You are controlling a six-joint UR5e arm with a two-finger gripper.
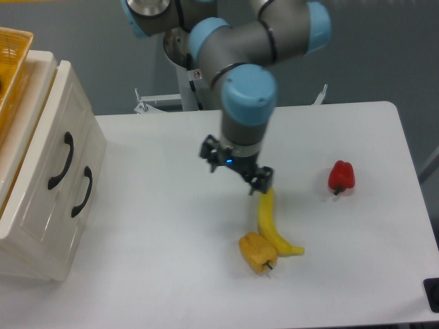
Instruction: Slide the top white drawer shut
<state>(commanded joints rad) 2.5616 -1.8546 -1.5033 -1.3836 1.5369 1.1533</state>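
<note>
White cabinet [48, 185] is sitting at the table's left edge, two drawers showing, the top white drawer [58, 147] above its twin [86, 199]. One gripper [236, 171] is hovering mid-table above one banana [271, 223], grasping nothing; its opening I cannot tell. Two peppers are lying out: one yellow [257, 252], one red [341, 176].

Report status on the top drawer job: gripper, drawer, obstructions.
Gripper over mid-table above the banana, holding nothing, jaw state unclear. Top white drawer untouched, far left of the arm. Nothing on the table between them.
</note>
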